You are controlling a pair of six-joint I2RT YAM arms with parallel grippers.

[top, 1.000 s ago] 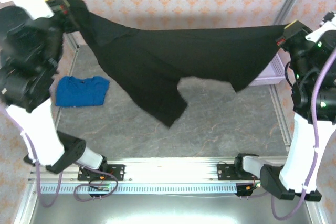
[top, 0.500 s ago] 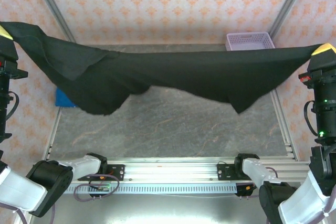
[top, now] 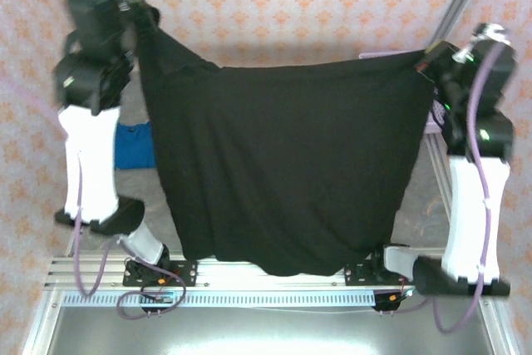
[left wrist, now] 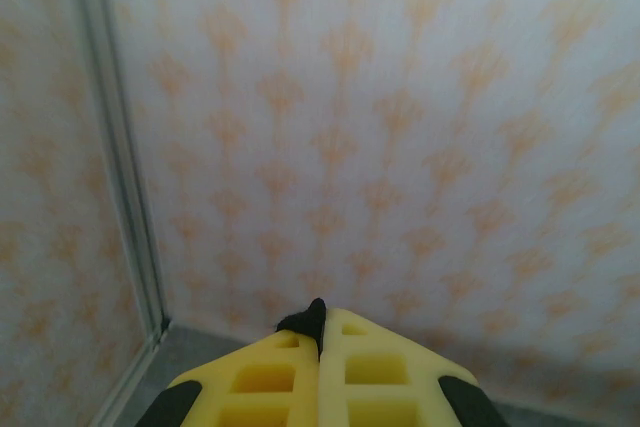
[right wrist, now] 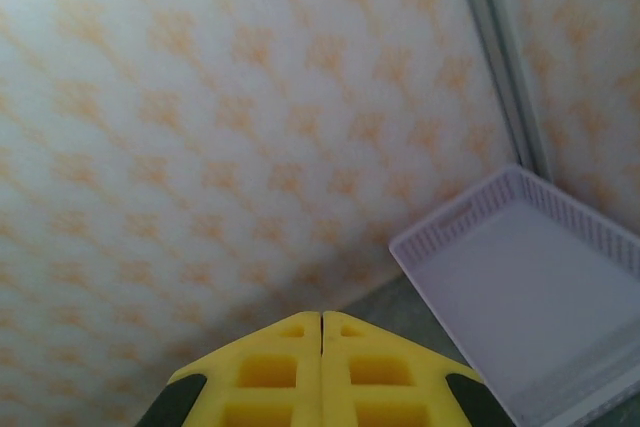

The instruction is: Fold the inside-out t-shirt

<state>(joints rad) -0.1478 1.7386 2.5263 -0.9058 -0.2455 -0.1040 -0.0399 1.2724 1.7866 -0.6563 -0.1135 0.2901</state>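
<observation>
Suddenly the inside-out t-shirt (top: 283, 164) hangs as one broad black sheet. Half a second ago it was pulled into a long, sagging band between two arms swung far out to the left and right, and a second ago it drooped twisted with one flap dangling. Now the arms stand closer together and high, and the cloth falls from both top corners toward the near rail, covering most of the surface (top: 424, 205). The left fingers (left wrist: 372, 367) and the right fingers (right wrist: 265, 367) are each pressed together, pinching a corner of the shirt. As a judgement, the shake-out has done its work: the garment is spread flat and untwisted, ready to be laid down, though no fold has yet been made.

From overhead the whole spread is plain, with the lower hem bunched slightly near the arm bases and a blue garment (top: 133, 145) peeking out at the left behind the shirt's edge. The wrist cameras, tilted up at the patterned wall (left wrist: 400, 147), offer the close detail instead. At the left wrist a scrap of black cloth pokes up between the closed yellow tips, while the right wrist view takes in a lavender basket (right wrist: 530, 277) at the far right corner, beside the frame post.
</observation>
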